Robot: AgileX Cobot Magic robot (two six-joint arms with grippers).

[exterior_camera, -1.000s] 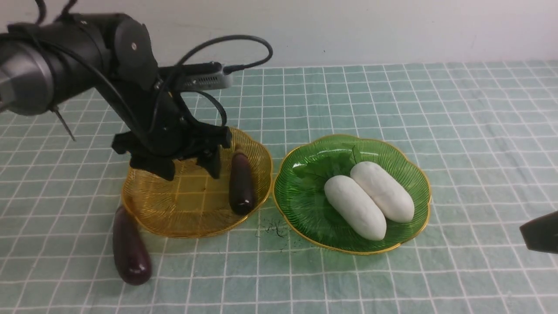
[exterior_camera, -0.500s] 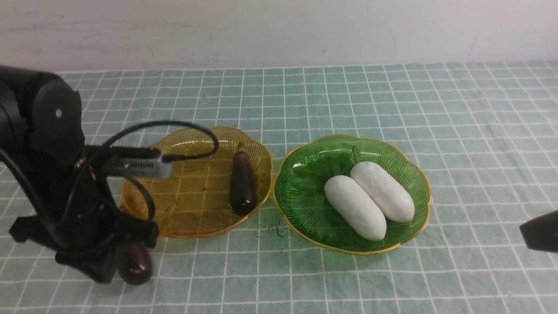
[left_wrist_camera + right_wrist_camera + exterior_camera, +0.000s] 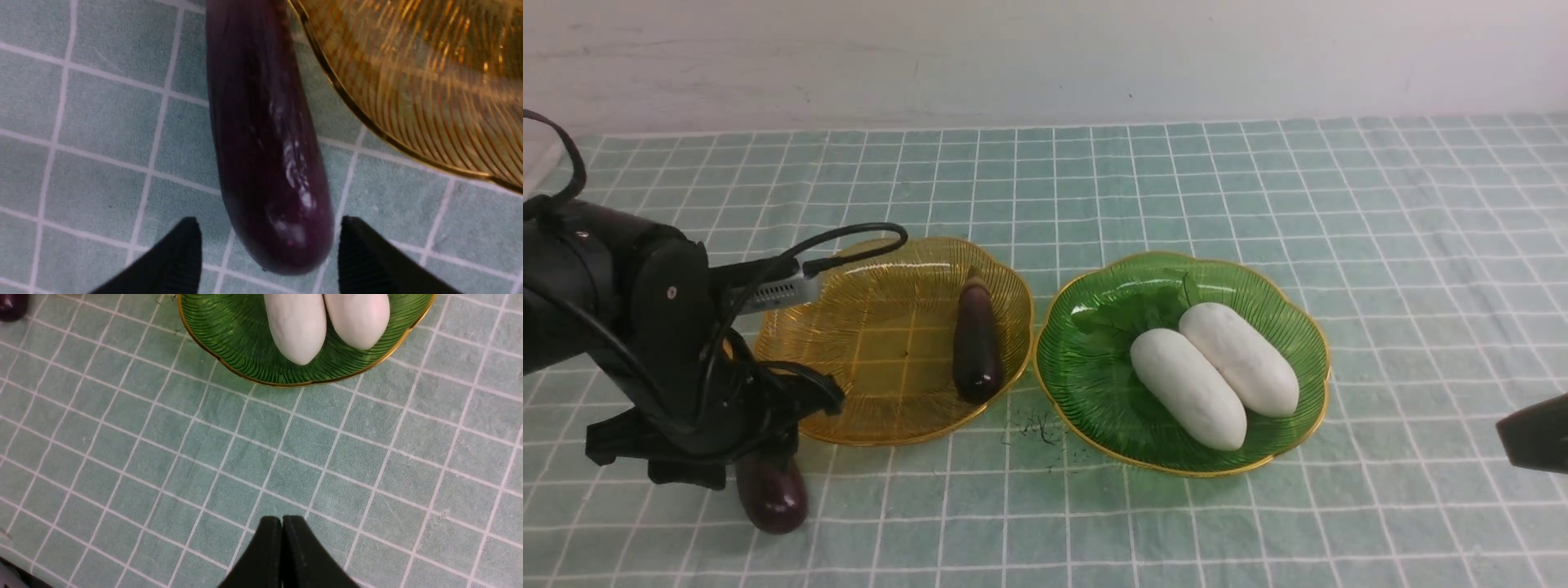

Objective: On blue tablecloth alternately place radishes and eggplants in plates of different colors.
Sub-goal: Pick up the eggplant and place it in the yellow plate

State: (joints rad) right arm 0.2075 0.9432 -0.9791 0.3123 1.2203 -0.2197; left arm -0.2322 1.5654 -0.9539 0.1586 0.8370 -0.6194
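On the blue tablecloth point(image 3: 1258, 188) stand two plates. The amber plate point(image 3: 882, 327) holds one dark purple eggplant point(image 3: 976, 343) at its right side. Two white radishes point(image 3: 1188, 388) point(image 3: 1240, 358) lie side by side in the green plate point(image 3: 1094, 367), leafy tops pointing away. A second eggplant point(image 3: 772, 498) lies on the cloth by the amber plate's near-left rim. My left gripper point(image 3: 269, 232) is open, its fingers on either side of this eggplant's point(image 3: 265, 143) rounded end, with a little gap each side. My right gripper point(image 3: 282, 518) is shut and empty, over bare cloth near the green plate point(image 3: 237, 339).
Small dark specks point(image 3: 1037, 429) lie on the cloth between the two plates' near edges. A pale wall point(image 3: 1045, 57) bounds the table at the back. My right gripper's dark tip point(image 3: 1531, 433) shows at the right edge of the front view.
My left arm has swung from above the amber plate down to the eggplant on the cloth at the near left. The right gripper, plates and radishes have not moved.
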